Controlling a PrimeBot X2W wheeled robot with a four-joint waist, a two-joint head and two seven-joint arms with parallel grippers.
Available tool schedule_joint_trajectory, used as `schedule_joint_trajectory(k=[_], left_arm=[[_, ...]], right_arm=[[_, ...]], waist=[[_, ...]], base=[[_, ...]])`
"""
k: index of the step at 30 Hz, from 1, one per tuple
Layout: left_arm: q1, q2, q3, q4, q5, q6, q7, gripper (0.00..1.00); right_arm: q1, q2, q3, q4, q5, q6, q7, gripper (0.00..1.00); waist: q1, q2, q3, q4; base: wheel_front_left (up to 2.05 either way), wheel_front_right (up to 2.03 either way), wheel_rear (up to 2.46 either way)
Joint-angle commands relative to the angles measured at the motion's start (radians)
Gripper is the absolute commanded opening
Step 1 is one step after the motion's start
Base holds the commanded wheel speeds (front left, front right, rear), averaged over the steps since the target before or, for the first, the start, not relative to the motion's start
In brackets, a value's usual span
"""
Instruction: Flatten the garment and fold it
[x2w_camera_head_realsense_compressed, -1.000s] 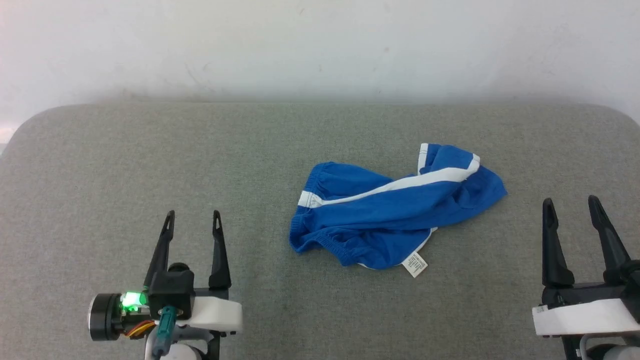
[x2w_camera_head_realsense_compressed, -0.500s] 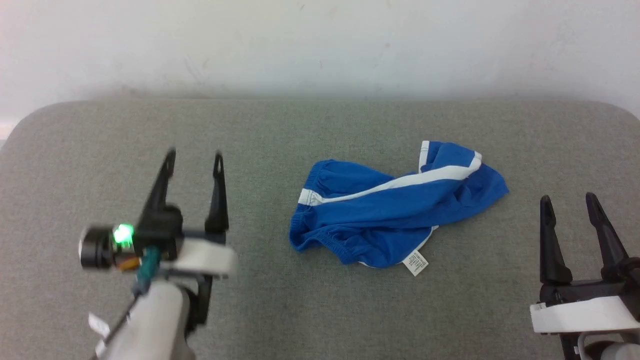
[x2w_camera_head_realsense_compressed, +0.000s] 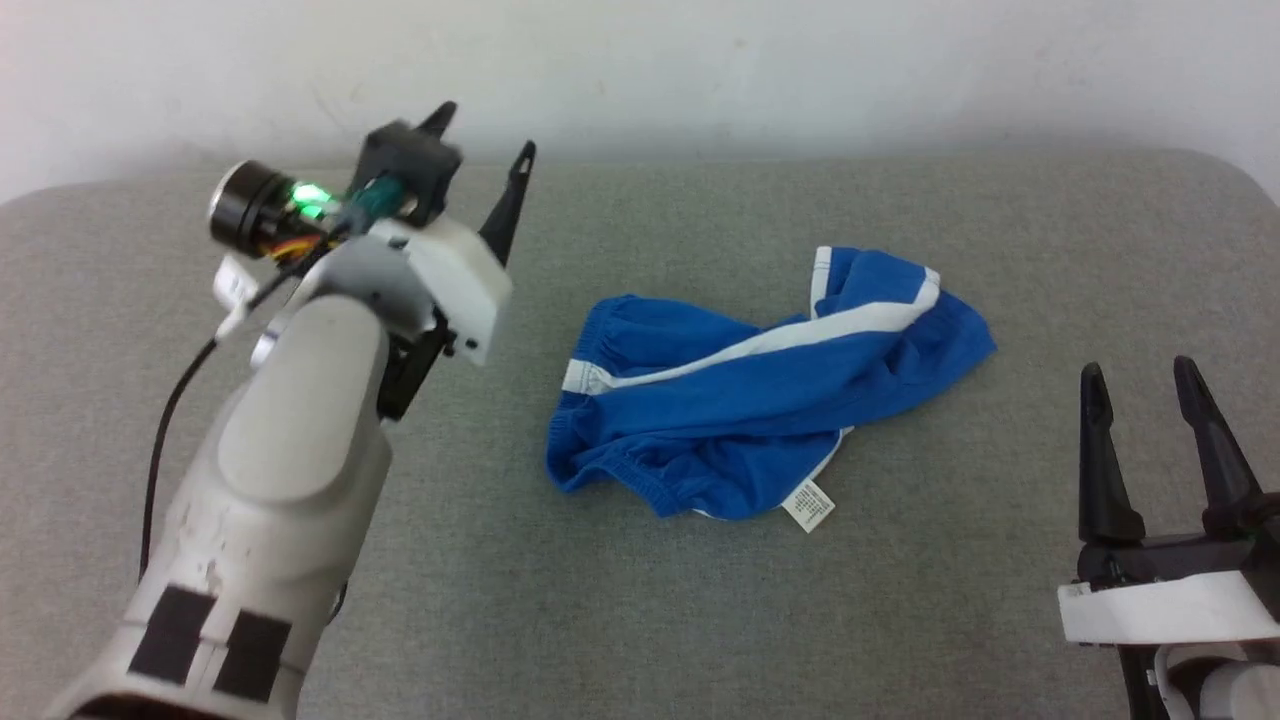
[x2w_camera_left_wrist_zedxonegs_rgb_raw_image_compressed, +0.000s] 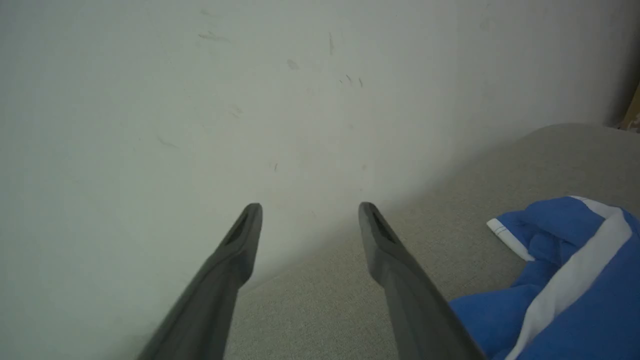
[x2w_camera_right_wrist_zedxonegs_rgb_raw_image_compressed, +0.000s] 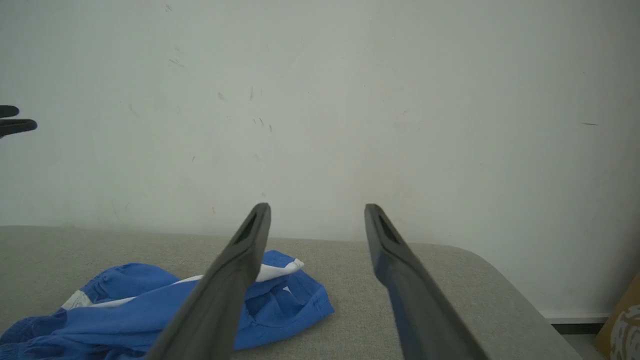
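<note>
The garment lay twisted in the middle of the grey surface. The left gripper, high at its left, and the right gripper both stood spread and empty. A pinch on the bunched folds might catch several layers and tighten the twist.

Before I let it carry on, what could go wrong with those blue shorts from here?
The shorts lie twisted and bunched, so the left hand or right hand, both open, may pinch several layers and drag the heap rather than spread it. The left hand points toward the wall; reaching further could strike it.
</note>
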Motion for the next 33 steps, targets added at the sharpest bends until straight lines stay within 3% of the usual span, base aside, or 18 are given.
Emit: schedule_joint_trajectory(k=[1,5,10,15,21,26,27,28,33], left_arm=[[-0.022,0.001,-0.019,0.025,-0.019,-0.004,0.030,1.00],[-0.112,0.018,-0.223,0.103,-0.169,-0.007,0.205,1.00],[-0.194,0.085,-0.454,0.101,-0.402,-0.008,0.387,1.00],[-0.257,0.159,-0.655,0.075,-0.559,-0.008,0.522,1.00],[-0.310,0.210,-0.850,0.067,-0.646,-0.008,0.585,1.00],[-0.303,0.229,-0.914,0.063,-0.676,-0.008,0.639,1.00],[-0.306,0.233,-0.917,0.055,-0.670,-0.008,0.637,0.62],[-0.311,0.236,-0.919,0.046,-0.666,-0.008,0.624,0.00],[-0.359,0.280,-0.922,-0.019,-0.653,-0.008,0.495,0.00]], right_arm=[[-0.019,0.002,0.005,-0.002,0.002,-0.002,-0.005,1.00],[-0.037,0.002,0.012,-0.003,0.005,-0.002,-0.005,1.00],[-0.061,0.002,0.014,-0.005,0.009,-0.002,-0.005,1.00],[-0.091,0.002,0.022,-0.006,0.017,-0.002,-0.005,1.00],[-0.123,0.002,0.035,-0.005,0.030,-0.002,-0.005,1.00],[-0.136,0.002,0.034,-0.005,0.037,-0.002,-0.005,1.00],[-0.136,0.002,0.031,-0.005,0.038,-0.002,-0.005,1.00],[-0.133,0.002,0.026,-0.005,0.037,-0.002,-0.005,1.00],[-0.128,0.002,0.027,-0.004,0.026,-0.002,-0.005,1.00]], waist=[[-0.0001,-0.0001,0.019,-0.018],[-0.0001,-0.0001,0.046,-0.045],[-0.0001,-0.0001,0.095,-0.078],[-0.0001,-0.0001,0.148,-0.111],[-0.0001,-0.0001,0.199,-0.147],[-0.0001,-0.0001,0.218,-0.159],[-0.0001,-0.0001,0.219,-0.156],[-0.0001,-0.0001,0.219,-0.150],[-0.0001,-0.0001,0.200,-0.122]], base=[[0.00,0.00,0.00],[0.00,0.00,0.00],[0.00,0.00,0.00],[0.00,0.00,0.00],[0.00,0.00,0.00],[0.00,0.00,0.00],[0.00,0.00,0.00],[0.00,0.00,0.00],[0.00,0.00,0.00]])
